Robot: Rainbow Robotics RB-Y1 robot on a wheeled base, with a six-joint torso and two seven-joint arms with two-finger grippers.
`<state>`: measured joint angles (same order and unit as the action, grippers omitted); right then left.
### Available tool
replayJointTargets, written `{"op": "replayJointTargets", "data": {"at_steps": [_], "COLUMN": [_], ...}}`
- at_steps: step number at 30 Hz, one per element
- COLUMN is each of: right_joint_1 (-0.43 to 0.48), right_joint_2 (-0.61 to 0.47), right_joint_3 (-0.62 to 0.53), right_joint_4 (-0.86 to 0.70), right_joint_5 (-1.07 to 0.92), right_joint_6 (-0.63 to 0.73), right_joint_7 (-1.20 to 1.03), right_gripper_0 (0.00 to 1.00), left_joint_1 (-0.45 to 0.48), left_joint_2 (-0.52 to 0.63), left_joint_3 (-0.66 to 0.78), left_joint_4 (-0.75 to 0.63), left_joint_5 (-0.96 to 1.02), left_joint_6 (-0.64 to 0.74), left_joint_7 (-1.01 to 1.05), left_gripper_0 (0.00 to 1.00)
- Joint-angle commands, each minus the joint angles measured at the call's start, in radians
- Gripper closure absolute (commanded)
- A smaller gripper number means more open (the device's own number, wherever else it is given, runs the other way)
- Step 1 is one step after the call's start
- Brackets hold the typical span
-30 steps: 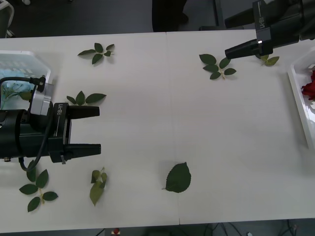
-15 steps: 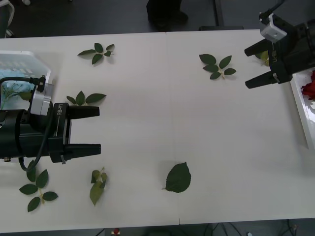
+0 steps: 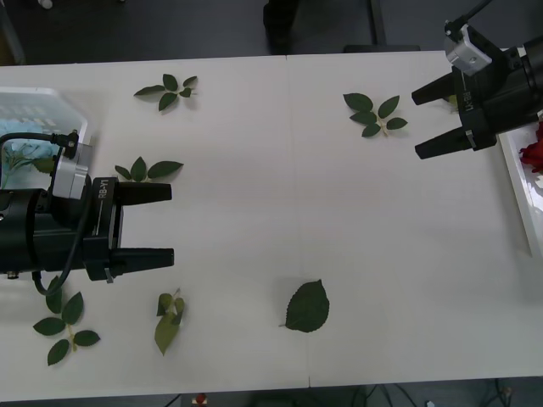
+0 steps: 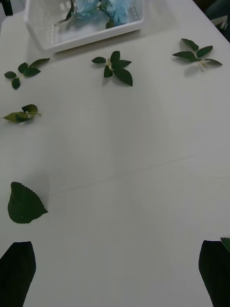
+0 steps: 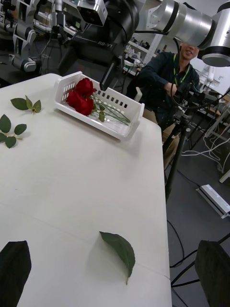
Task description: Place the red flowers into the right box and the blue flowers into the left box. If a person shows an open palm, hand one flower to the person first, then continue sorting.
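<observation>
The left box (image 3: 59, 100) is a white slotted basket at the table's left end, and the blue flowers (image 3: 19, 154) lie in it; both also appear in the right wrist view as the left box (image 4: 72, 38) and the blue flowers (image 4: 103, 7). My left gripper (image 3: 170, 224) hovers open and empty beside that box. The right box (image 3: 516, 174) sits at the right edge with the red flowers (image 3: 533, 154) inside, seen too as the right box (image 5: 120, 130) and the red flowers (image 5: 80, 94). My right gripper (image 3: 417, 125) is open and empty just left of it. A person's dark legs (image 3: 284, 21) stand beyond the far edge.
Loose green leaf sprigs lie about the white table: a far-left sprig (image 3: 170, 89), a far-right sprig (image 3: 373, 114), one by my left fingers (image 3: 148, 170) and two near the front left (image 3: 64, 326), (image 3: 168, 318). A single broad leaf (image 3: 307, 307) lies front centre.
My right gripper has come down from the far right corner, turned so that both open fingers show, and drifted slightly left. The left arm has not moved.
</observation>
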<state>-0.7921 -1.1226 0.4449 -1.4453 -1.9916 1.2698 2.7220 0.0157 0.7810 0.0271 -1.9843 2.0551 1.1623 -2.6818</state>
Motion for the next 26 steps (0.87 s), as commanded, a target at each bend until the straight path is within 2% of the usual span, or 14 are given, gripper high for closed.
{"op": "replayJointTargets", "data": {"at_steps": [1,9,26], "right_joint_1": [-0.001,0.016,0.017], "right_joint_2": [-0.006,-0.002,0.001], "right_joint_3": [-0.008,-0.008,-0.008], "right_joint_4": [-0.004,-0.003,0.014], "right_joint_5": [-0.045,-0.122,-0.113], "right_joint_6": [-0.013,-0.018,-0.018], "right_joint_7": [-0.017,-0.017,-0.017], "right_gripper_0": [0.01,0.01,0.0], "left_joint_1": [0.02,0.02,0.02], "left_joint_2": [0.034,0.034,0.034], "left_joint_3": [0.025,0.025,0.025], "left_joint_4": [-0.028,-0.028,-0.028], "left_joint_5": [0.014,0.014,0.014], "left_joint_6": [0.008,0.008,0.008], "left_joint_7": [-0.023,-0.023,-0.023], "left_gripper_0": [0.0,0.0,0.0]}}
